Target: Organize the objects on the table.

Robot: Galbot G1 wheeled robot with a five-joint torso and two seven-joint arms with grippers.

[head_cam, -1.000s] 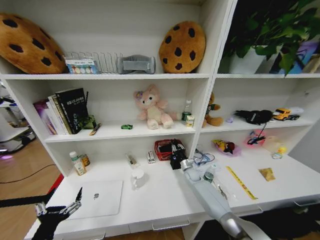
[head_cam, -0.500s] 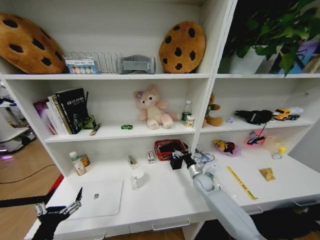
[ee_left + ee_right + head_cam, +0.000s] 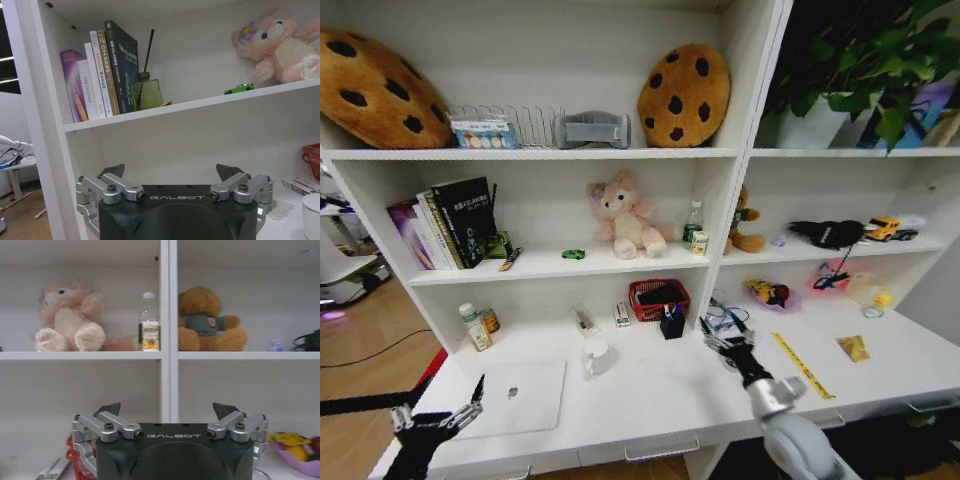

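Right gripper (image 3: 725,345), fingers spread and empty, has pulled back from the black pen holder (image 3: 671,323); pens (image 3: 669,311) now in it. Left gripper (image 3: 440,415), spread, by laptop (image 3: 520,395).

Even, bright indoor light fills the head view — the white desk (image 3: 650,400) and shelf walls read pale with only soft shadows under each shelf board. The upper right corner around the plant (image 3: 860,60) falls dark. Straight shelf edges bow toward the borders, and the corners smear. The left wrist view is crisp on the books (image 3: 100,75), with a dim room at its edge. The right wrist view is softer and hazier — the pink plush (image 3: 67,317) and brown bear (image 3: 207,320) look slightly blurred.
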